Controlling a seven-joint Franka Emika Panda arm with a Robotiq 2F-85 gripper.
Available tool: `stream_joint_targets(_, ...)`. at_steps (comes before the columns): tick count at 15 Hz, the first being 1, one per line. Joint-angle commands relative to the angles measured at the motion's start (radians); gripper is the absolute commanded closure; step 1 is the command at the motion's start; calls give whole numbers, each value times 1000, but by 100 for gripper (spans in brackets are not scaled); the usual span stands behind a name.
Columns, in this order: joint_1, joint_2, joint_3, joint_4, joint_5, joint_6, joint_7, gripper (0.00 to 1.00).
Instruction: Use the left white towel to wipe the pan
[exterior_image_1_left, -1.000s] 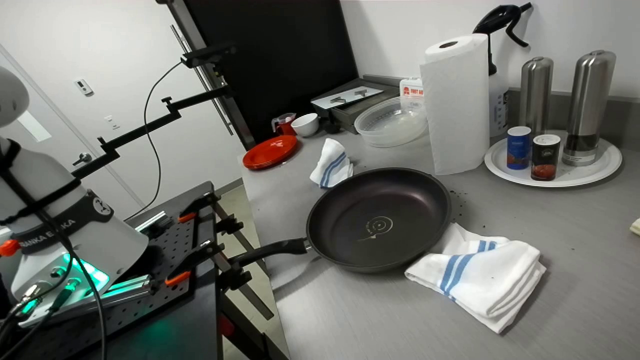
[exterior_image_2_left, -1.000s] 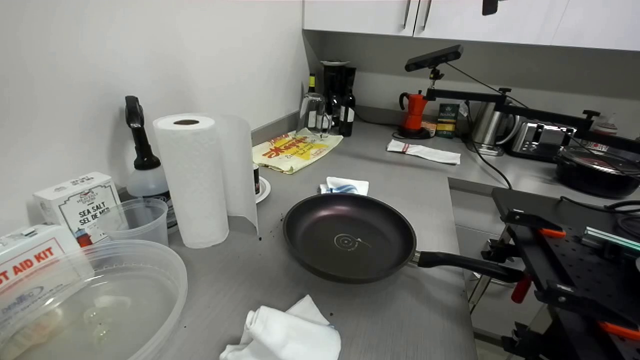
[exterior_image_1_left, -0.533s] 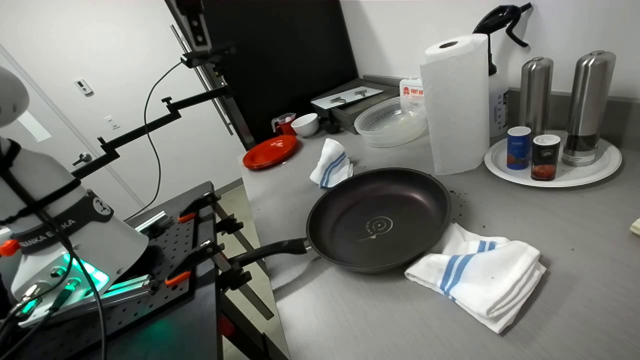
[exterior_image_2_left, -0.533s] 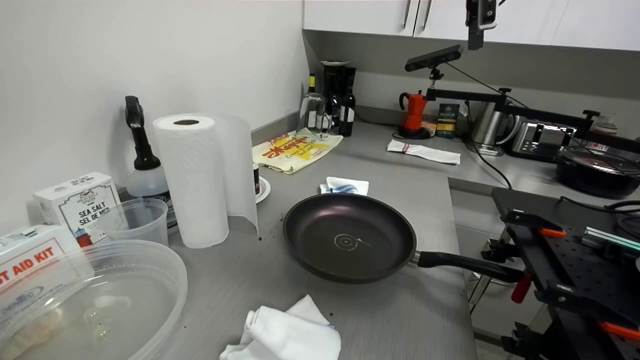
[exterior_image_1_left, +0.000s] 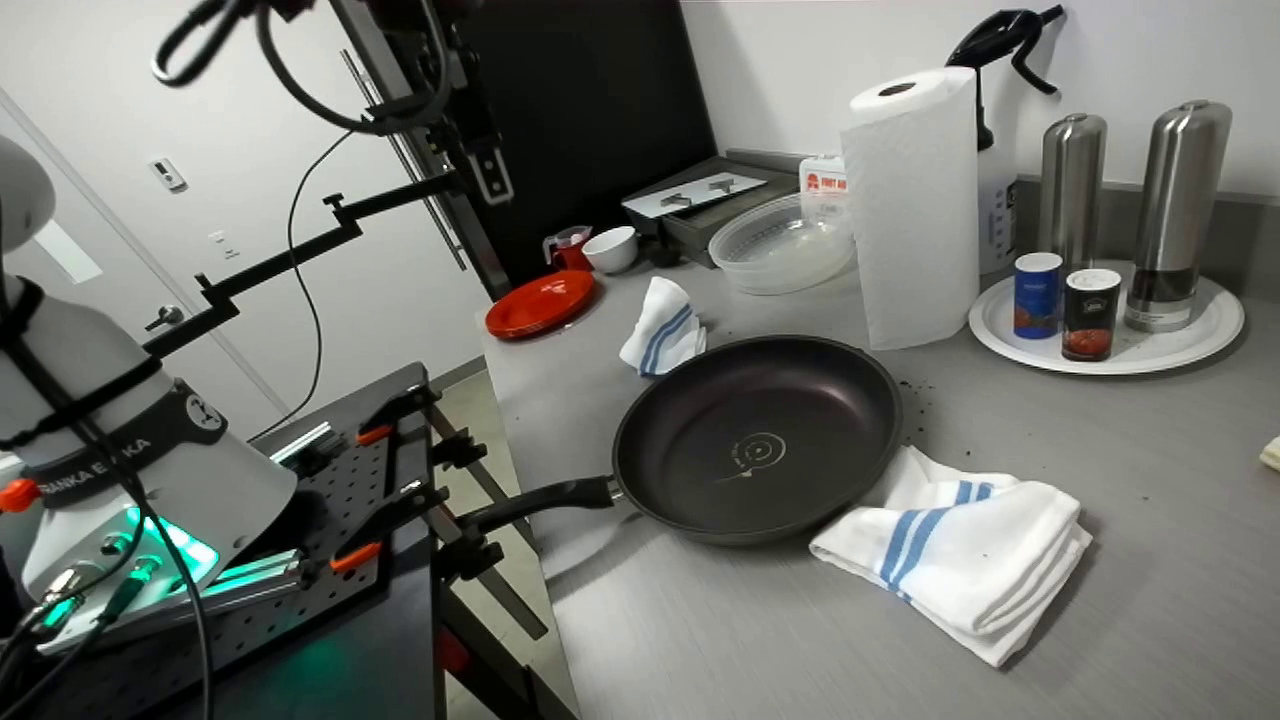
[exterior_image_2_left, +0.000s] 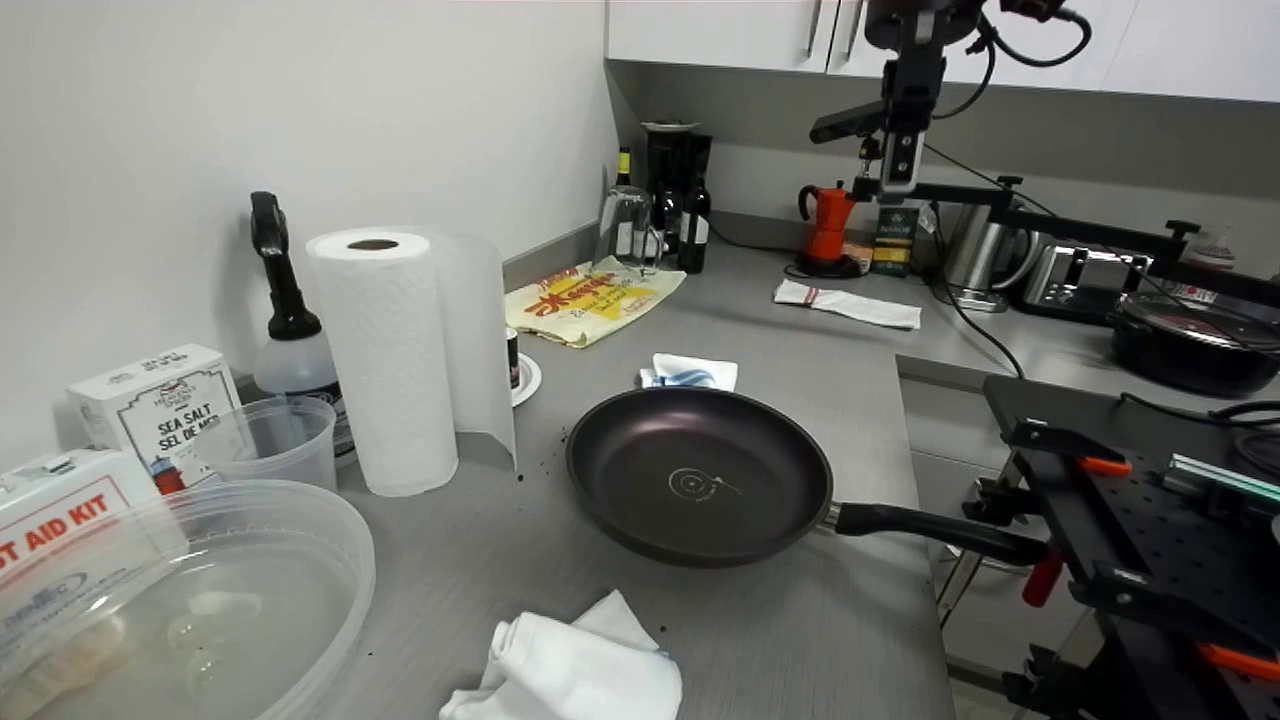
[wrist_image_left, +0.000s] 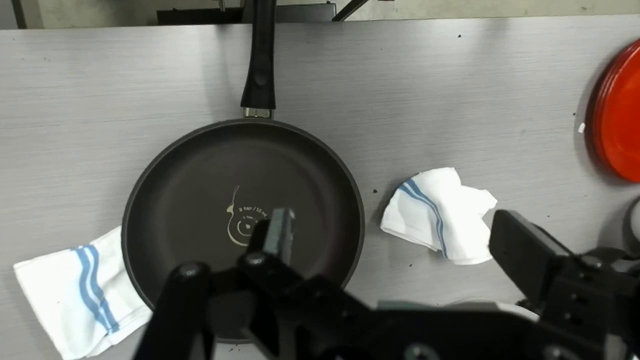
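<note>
At left in an exterior view, the black gripper (exterior_image_1_left: 490, 178) now hangs lower, jaws spread; a round black pan (exterior_image_1_left: 765, 430) separates the small blue-striped white towel (exterior_image_1_left: 662, 328) from a larger one (exterior_image_1_left: 965, 555).

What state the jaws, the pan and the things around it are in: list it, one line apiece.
Jaws: open, holding nothing
Pan: upright, empty, handle past the counter's edge
Smaller towel: loosely bunched, apart from the pan
Larger towel: folded, at the pan's rim; contact unclear
Paper-towel roll: standing, one sheet hanging loose
Red plates: stacked
White bowl: upright
Spray bottle: upright
Blue shaker: upright
Steel cylinders: upright
</note>
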Motion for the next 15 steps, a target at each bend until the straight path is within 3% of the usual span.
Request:
stream_joint_targets(1,41,32,44,-80,28,156,11,0)
stream_joint_targets(5,87,94,90,-117,36,267,28,0)
stream_joint_targets(15,176,402,232,-45,85,528,141,0)
